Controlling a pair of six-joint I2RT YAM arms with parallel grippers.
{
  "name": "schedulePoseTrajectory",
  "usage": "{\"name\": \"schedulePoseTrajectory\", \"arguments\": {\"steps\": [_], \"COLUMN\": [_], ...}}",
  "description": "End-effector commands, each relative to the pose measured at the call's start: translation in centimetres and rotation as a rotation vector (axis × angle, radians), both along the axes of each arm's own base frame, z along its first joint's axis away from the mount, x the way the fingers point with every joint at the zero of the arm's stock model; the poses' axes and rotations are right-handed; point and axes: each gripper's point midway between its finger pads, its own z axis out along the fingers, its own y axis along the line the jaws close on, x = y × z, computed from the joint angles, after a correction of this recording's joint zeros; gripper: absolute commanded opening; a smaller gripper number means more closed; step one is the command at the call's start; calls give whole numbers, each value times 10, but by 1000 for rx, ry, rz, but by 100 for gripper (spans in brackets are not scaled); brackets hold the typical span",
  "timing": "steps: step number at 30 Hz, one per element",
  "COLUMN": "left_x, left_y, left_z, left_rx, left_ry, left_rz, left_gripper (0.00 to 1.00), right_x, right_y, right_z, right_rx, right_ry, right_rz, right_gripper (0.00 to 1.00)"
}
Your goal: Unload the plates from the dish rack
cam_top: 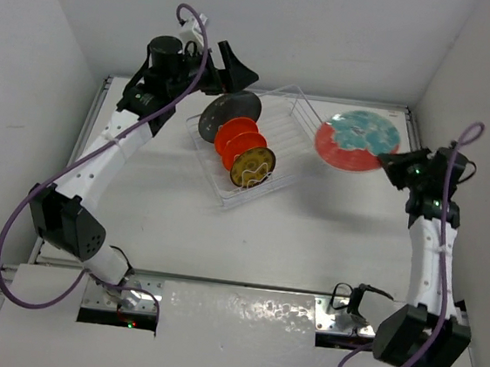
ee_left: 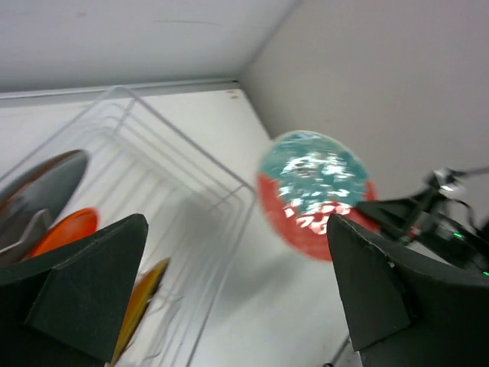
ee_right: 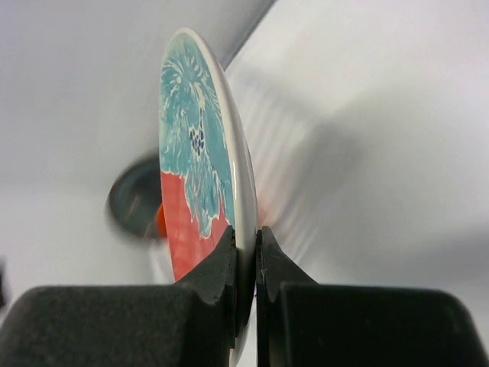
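At two o'clock off the dish rack [cam_top: 302,119], the right hand [ee_right: 246,238] clamped the red plate [cam_top: 351,133] by its rim (left hand [ee_left: 237,225] gaped at eleven) — so thin a hold might let it slip.

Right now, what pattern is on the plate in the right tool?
The plate is red with teal splotches, clearest in the right wrist view.

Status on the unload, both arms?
Right gripper shut on red plate rim, plate outside the dish rack. Left gripper open near the dark grey plate. Four plates racked; nothing blocking.
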Motion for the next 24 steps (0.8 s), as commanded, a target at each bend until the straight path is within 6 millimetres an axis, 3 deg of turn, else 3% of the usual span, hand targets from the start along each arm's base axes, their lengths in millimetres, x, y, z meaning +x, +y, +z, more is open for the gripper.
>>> {"name": "schedulePoseTrajectory", "arguments": {"steps": [1, 3, 8, 12, 14, 15, 17, 20, 22, 23, 24], "left_x": [-6, -4, -13, -15, -14, -13, -11, -7, -1, 2, 7], "left_y": [34, 49, 69, 66, 65, 64, 62, 58, 58, 60, 64], "left_z": [-10, -16, -57, -75, -88, -86, -94, -98, -107, -108, -111], "left_rx": [188, 249, 387, 441, 483, 488, 519, 541, 578, 597, 623], "left_ry": [9, 20, 138, 175, 208, 204, 219, 211, 213, 212, 210], "left_rz": [142, 202, 249, 201, 174, 165, 140, 118, 137, 155, 188], "left_gripper": [100, 100, 100, 100, 100, 100, 98, 95, 94, 93, 93], "right_x": [-21, -41, -75, -71, -70, -70, -65, -64, -70, -73, -81], "right_y": [-70, -97, -126, -123, -120, -120, -120, -108, -97, -93, -87], "right_z": [26, 17, -35, -86, -101, -112, -117, -141, -168, -177, -191], "right_rx": [-3, -18, -124, -158, -170, -176, -195, -178, -156, -141, -128], "right_ry": [-62, -37, 159, 226, 231, 228, 199, 234, 294, 317, 357], "right_rz": [-397, -571, -745, -684, -658, -650, -627, -555, -505, -491, -475], "right_gripper": [0, 0, 0, 0, 0, 0, 0, 0, 11, 24, 57]}}
